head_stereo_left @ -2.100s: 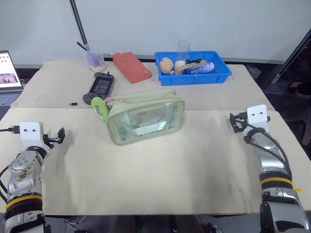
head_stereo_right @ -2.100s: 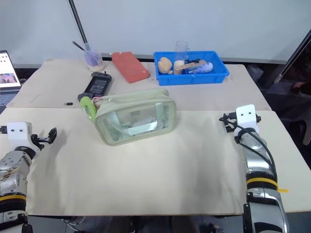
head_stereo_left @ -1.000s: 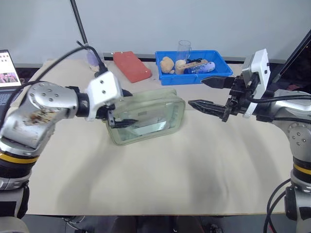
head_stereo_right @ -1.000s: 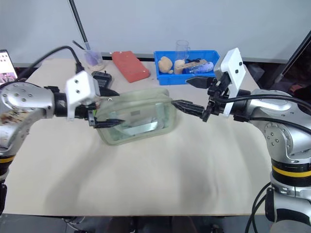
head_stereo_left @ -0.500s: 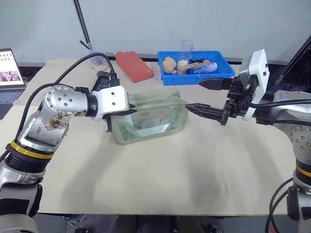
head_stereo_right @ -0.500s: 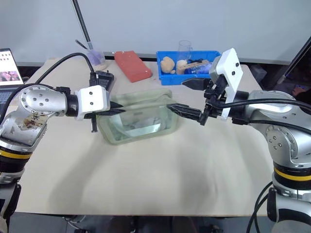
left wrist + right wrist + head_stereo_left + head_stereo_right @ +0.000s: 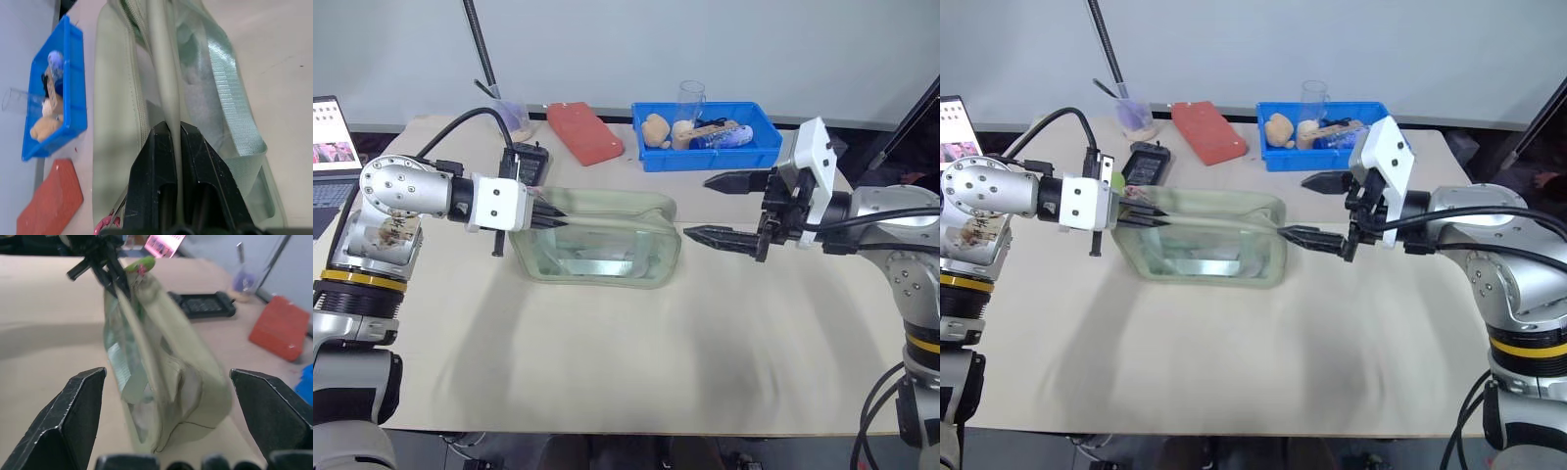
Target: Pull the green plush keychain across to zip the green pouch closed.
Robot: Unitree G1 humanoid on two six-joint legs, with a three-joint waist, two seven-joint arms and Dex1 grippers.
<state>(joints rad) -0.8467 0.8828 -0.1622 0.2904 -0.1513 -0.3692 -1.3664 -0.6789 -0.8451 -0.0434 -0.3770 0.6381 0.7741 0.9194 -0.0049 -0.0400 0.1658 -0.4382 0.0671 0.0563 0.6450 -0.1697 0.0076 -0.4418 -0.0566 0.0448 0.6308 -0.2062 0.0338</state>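
A pale sage-green boxy fabric pouch (image 7: 597, 238) with clear plastic window sides lies near the middle of the beige desk (image 7: 636, 362), and its small lime-green plush keychain (image 7: 140, 265) with a thin pink loop sits at the pouch's left end. The left end effector (image 7: 175, 142) is clamped together on a fabric strip along the pouch's top at that end. The right end effector (image 7: 722, 209) hovers just off the pouch's right end with its fingers spread wide apart, and broad bare desk lies in front of the pouch.
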